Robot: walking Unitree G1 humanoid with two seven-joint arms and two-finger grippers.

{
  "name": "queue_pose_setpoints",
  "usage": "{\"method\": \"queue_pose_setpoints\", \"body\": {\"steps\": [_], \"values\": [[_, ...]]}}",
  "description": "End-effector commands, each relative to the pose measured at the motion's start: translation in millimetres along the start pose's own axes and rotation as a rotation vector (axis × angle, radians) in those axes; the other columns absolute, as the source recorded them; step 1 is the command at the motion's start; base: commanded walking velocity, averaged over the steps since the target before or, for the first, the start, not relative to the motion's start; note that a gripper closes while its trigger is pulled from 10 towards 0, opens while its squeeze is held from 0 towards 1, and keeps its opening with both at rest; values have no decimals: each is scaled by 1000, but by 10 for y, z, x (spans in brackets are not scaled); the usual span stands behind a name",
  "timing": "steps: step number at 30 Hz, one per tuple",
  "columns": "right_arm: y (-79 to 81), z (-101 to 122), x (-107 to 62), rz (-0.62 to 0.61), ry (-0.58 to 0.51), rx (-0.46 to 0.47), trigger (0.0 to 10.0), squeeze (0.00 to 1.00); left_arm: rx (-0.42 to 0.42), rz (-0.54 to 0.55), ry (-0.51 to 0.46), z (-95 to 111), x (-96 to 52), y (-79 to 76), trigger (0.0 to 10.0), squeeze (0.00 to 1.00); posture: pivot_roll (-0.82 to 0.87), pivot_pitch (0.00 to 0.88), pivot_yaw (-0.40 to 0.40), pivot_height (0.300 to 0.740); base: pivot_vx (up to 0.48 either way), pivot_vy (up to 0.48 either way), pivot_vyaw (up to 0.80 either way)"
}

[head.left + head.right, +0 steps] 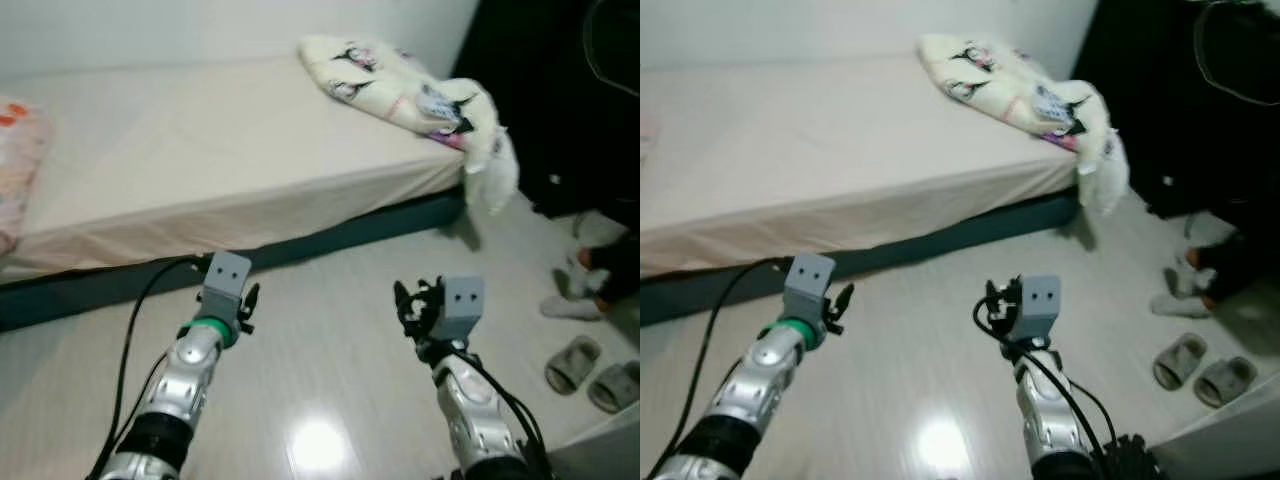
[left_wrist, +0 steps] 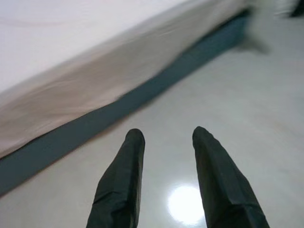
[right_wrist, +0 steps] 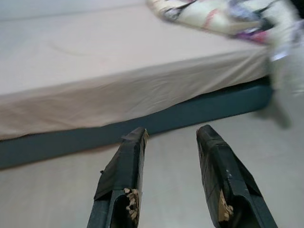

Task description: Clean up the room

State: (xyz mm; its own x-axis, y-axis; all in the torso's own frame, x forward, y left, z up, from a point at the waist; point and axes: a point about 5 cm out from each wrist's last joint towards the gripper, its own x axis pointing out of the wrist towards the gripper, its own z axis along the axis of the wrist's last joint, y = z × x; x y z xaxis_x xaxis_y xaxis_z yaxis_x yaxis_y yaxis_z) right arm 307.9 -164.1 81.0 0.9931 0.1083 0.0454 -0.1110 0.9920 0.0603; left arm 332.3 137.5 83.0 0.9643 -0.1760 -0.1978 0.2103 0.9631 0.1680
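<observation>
Silver arms, black cables, black-fingered left tool (image 2: 164,137)

pink pillow (image 1: 18,165) cut off at frame edge

My arms (image 1: 185,375) are shiny silver metal; my left end effector (image 2: 164,142) has matt black fingers. The floor (image 1: 320,340) is smooth, glossy, pale. The sheet (image 1: 180,150) is soft matt cloth; the blanket (image 1: 400,85), upper right, looks fleecy.
</observation>
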Motion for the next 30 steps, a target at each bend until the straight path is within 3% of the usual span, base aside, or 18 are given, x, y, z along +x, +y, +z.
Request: {"method": "queue_pose_setpoints", "body": {"steps": [1, 20, 30], "values": [[13, -47, -30, -6, 14, 19, 10000, 0, 5, 6, 28, -87, -30, 17, 10000, 0, 35, 37, 17, 740, 0, 0, -756], [14, -41, -37, -11, 3, 15, 10000, 0, 22, 5, -1, -77, -42, 16, 10000, 0, 37, 46, 15, 740, 0, 0, -754], [35, -27, -25, -4, -6, 8, 10000, 0, 21, 6, 0, -81, -46, 17, 10000, 0, 37, 46, 15, 740, 383, 288, 0]]}}
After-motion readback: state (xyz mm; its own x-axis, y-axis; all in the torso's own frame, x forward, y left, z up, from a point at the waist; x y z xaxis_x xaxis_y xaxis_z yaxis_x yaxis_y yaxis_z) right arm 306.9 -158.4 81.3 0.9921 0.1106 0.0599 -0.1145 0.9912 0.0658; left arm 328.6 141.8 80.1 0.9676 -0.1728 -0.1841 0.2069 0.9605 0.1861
